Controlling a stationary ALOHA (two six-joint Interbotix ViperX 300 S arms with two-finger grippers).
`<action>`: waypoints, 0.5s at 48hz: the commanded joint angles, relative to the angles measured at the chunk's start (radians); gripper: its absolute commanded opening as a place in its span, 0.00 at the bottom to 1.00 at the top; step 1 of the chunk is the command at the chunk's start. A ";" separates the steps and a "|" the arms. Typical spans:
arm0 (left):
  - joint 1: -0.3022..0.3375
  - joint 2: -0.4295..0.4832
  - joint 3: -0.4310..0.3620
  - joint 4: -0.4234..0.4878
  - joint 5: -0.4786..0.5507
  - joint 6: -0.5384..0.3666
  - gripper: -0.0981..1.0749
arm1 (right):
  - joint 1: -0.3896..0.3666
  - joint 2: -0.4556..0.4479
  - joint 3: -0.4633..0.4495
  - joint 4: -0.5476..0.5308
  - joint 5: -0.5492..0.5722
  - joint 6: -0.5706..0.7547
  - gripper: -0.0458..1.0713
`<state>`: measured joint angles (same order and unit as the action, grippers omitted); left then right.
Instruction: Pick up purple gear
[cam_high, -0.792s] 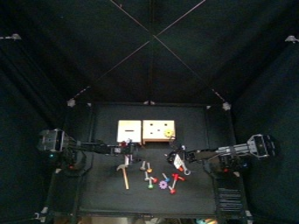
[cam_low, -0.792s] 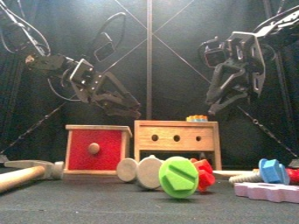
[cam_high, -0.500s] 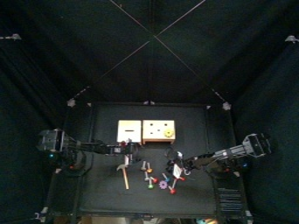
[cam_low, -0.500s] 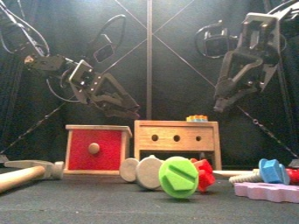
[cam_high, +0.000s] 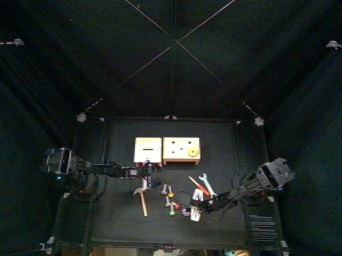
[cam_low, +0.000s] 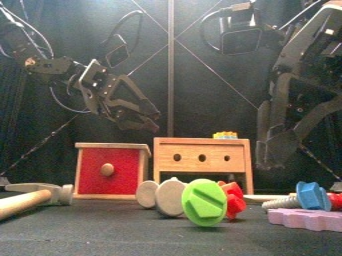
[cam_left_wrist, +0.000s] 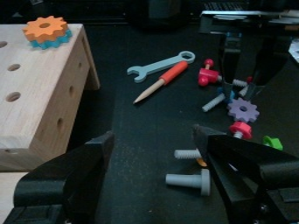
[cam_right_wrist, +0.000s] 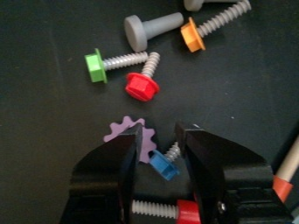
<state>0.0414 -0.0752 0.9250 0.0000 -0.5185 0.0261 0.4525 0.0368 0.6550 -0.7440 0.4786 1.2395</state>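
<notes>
While the left gripper (cam_left_wrist: 152, 162) hangs idle with jaws apart by the wooden blocks, the right gripper (cam_right_wrist: 158, 144), jaws open, hovers over the purple gear (cam_right_wrist: 124, 132) lying on the surface among loose bolts, so descending and closing seems next.

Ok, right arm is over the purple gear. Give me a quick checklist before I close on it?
1. Right gripper open: ok.
2. Purple gear lying flat on the table: ok.
3. Gear between the fingers: not ok; it sits mostly off to one side, one finger overlapping it.
4. Blue bolt clear of the fingers: not ok, it lies in the gap.
5. Height above the table: not ok, still several centimetres up.
6. Left gripper clear, near the wooden block: ok.
</notes>
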 joint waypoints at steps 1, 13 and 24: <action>0.000 -0.012 -0.008 -0.026 -0.005 0.002 0.96 | 0.021 0.006 -0.046 0.000 0.067 0.002 0.75; 0.002 -0.008 -0.003 -0.043 -0.005 0.002 0.96 | 0.046 0.044 -0.069 0.040 0.044 0.002 0.94; 0.006 -0.006 0.000 -0.043 -0.005 0.002 0.96 | 0.048 0.098 -0.094 0.064 0.014 0.002 0.95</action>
<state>0.0445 -0.0752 0.9357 -0.0399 -0.5185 0.0261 0.4985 0.1396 0.5860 -0.6811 0.4970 1.2425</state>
